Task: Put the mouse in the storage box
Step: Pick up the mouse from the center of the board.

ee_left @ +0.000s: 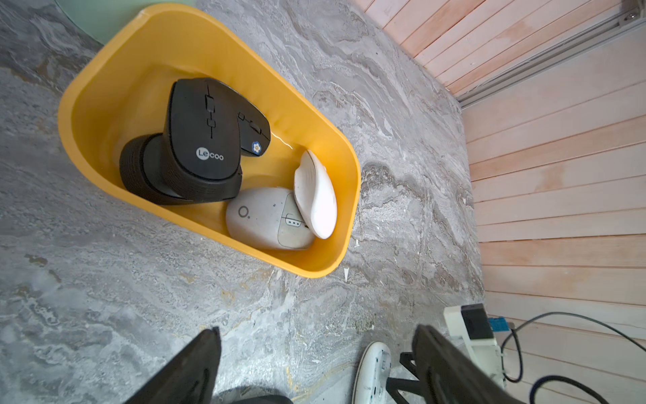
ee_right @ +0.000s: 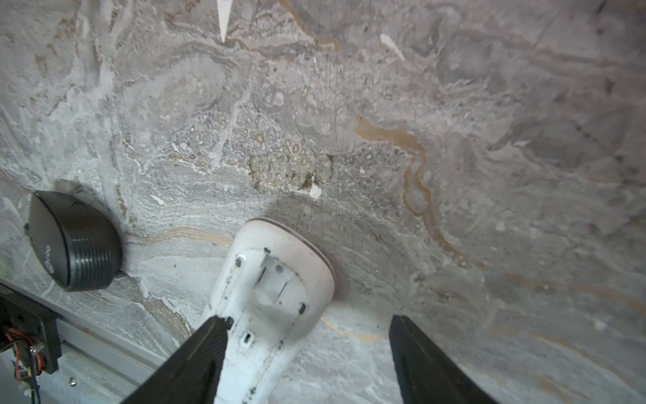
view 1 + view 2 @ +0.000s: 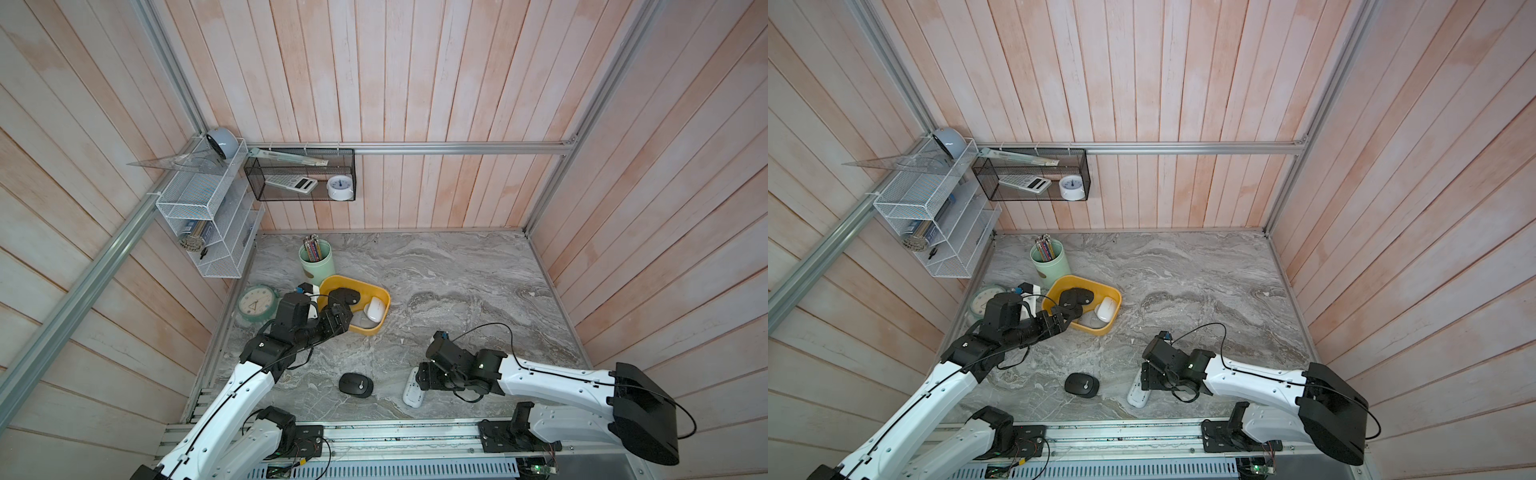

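Right tool (image 2: 307,317) open over white mouse (image 2: 276,280), belly-up on bench (image 2: 489,175), unclamped. Likely light, stiff, slippery shell; pinch across narrow flanks. Left tool (image 1: 316,330) open, empty; storage box (image 1: 115,70) just ahead.

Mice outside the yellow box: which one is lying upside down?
The white mouse under the right gripper: its flat underside faces up. The black mouse beside it sits right way up, logo on top.
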Controlling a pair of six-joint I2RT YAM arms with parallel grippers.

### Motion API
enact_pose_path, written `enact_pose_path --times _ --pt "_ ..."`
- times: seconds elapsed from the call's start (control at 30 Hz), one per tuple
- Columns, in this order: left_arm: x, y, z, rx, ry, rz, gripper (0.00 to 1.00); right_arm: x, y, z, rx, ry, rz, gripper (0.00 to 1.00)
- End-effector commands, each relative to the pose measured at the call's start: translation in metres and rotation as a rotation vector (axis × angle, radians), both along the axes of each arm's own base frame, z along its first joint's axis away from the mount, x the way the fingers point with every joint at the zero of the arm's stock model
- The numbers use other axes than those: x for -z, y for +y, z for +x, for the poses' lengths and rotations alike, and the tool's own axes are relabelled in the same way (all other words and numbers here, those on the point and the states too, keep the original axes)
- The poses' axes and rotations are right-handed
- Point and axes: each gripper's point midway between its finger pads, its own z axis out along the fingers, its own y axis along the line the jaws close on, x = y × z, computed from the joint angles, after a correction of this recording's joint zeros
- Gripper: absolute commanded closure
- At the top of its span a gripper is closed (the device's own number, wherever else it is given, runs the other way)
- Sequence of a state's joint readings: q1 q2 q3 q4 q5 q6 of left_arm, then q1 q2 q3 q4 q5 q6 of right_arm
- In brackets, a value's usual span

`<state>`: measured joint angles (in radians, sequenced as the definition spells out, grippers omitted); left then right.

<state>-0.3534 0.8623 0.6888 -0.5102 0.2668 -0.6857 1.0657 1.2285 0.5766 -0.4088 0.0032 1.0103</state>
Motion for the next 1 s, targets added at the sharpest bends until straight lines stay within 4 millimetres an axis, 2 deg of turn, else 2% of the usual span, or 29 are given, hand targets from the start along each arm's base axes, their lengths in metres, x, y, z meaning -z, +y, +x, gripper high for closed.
enact_pose_path --times 0.0,0.23,0.47,0.73,0.97 --pt "-0.001 -0.008 -0.003 0.002 -0.01 -0.095 0.08 -0.002 0.017 -0.004 -0.019 0.045 0.035 0.21" --pt "0.027 -0.005 -0.017 -0.001 0.045 -0.104 0.08 0.01 0.036 -0.013 -0.103 0.116 0.0 0.26" --pt "0.032 0.001 -0.023 -0.016 0.044 -0.085 0.08 0.017 0.042 -0.013 -0.129 0.142 -0.029 0.42" --pt "0.034 0.004 -0.022 -0.026 0.042 -0.07 0.08 0.023 0.048 -0.013 -0.149 0.17 -0.068 0.42" --pt "0.049 0.018 -0.022 -0.082 0.067 0.01 0.06 0.013 0.054 -0.001 -0.141 0.13 -0.086 0.61"
